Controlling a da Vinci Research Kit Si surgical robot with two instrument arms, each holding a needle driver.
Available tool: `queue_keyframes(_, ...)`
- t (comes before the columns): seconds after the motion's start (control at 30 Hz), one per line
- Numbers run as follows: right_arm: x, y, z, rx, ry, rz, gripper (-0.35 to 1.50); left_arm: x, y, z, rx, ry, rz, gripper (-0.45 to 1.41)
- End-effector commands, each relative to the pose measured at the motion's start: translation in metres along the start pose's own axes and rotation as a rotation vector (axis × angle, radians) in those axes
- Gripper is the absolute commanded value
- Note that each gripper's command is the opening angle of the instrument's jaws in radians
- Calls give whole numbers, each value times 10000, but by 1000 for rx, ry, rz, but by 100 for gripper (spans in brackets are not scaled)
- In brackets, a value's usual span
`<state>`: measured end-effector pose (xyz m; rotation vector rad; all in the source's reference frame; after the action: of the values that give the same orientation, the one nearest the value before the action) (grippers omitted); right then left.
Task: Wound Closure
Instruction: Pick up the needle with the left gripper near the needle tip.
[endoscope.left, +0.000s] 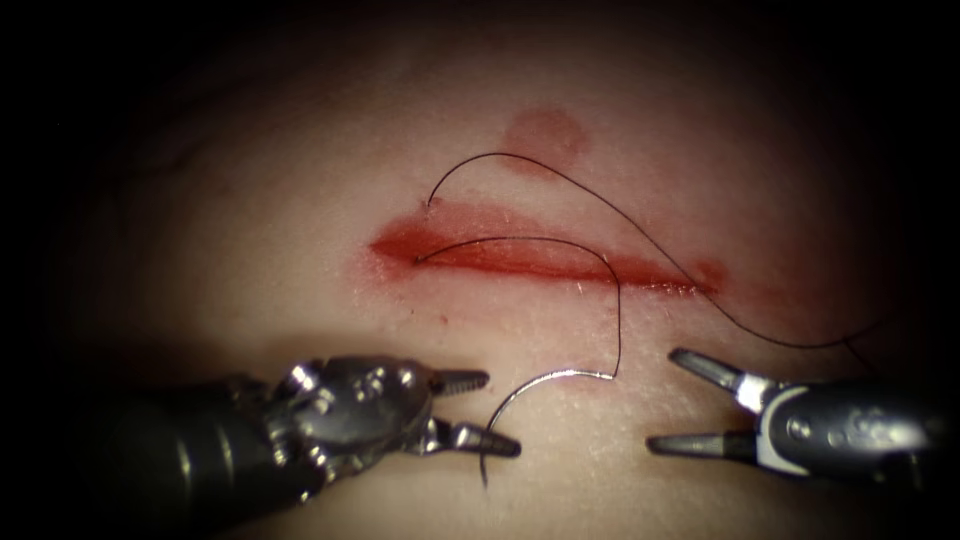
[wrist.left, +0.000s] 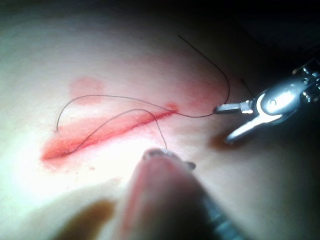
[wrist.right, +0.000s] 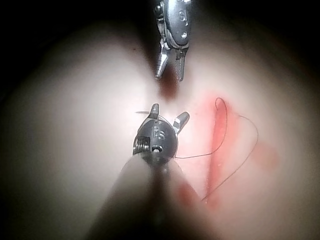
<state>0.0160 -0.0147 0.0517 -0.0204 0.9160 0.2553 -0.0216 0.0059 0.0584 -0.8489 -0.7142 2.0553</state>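
While the left hand (endoscope.left: 485, 412) hovers near the needle (endoscope.left: 540, 385) with jaws apart, the right hand (endoscope.left: 665, 400) gapes wide over tissue (endoscope.left: 300, 200).

Small mark on right tool (wrist.right: 156, 135), looks like "TS" or sth close, too small to read for sure. No other words or nos. seen, save a small part-hidden mark on left tool.

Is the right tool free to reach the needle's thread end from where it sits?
Probably yes: the right tool, jaws open and empty, faces the needle lying on the tissue with nothing between; the left tool's jaws stand open at its other end.
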Motion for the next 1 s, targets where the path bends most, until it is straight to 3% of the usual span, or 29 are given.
queue_keyframes(0.03, -5, -4, 7, -5, -11, 2, 93, 0, 3, 11, 7, 2, -7, 41)
queue_keyframes(0.27, 0, 0, 7, -4, -18, 7, 91, 1, 12, 17, 193, -64, 6, 35)
queue_keyframes(0.4, 2, 1, 7, -4, -19, 9, 90, -4, 11, 17, 241, -100, 23, 36)
queue_keyframes(0.73, 8, 0, 11, -7, -21, 13, 90, -17, 11, 30, 294, -156, 57, 36)
queue_keyframes(1.0, 15, -8, 13, 2, -20, 14, 88, -30, -16, 47, 319, -190, 66, 34)
